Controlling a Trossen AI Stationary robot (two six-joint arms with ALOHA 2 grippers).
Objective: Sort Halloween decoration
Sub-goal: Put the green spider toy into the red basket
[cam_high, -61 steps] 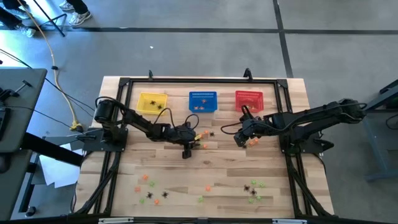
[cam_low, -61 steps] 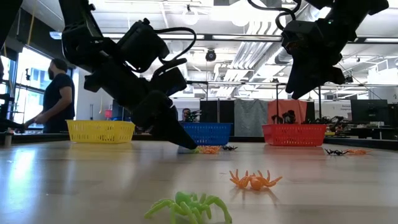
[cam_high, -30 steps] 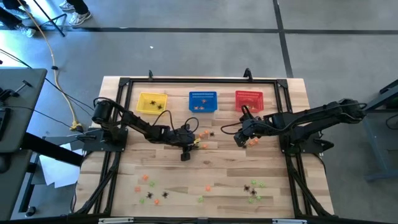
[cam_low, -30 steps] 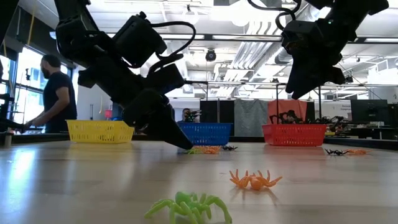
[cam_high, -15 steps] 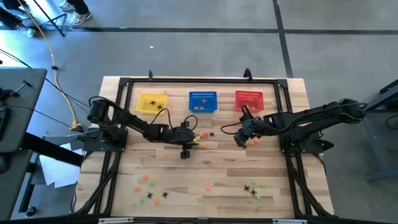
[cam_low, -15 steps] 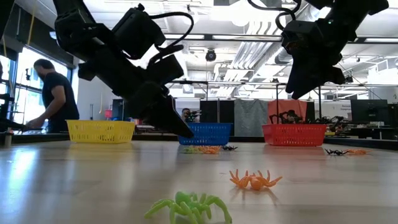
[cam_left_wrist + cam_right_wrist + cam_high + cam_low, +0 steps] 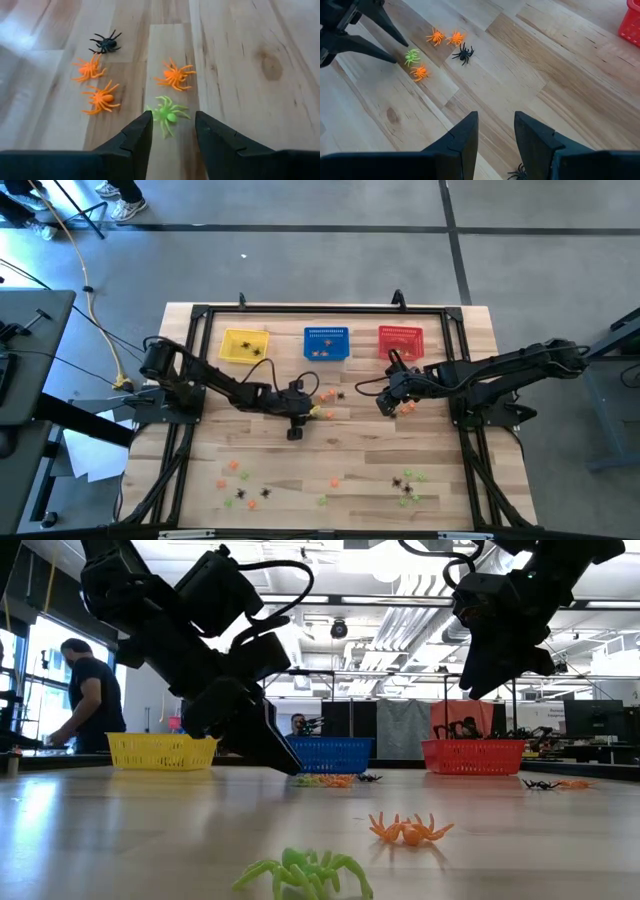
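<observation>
The left gripper has drawn back slightly from the spider cluster, its fingers now apart, the green spider lying on the table just ahead between them. The right gripper hovers open and empty near the red basket.

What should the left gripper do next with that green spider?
Probably ease forward and down, then close. The left gripper is open, and the green spider lies on the table just ahead of its fingertips, not yet between them.
</observation>
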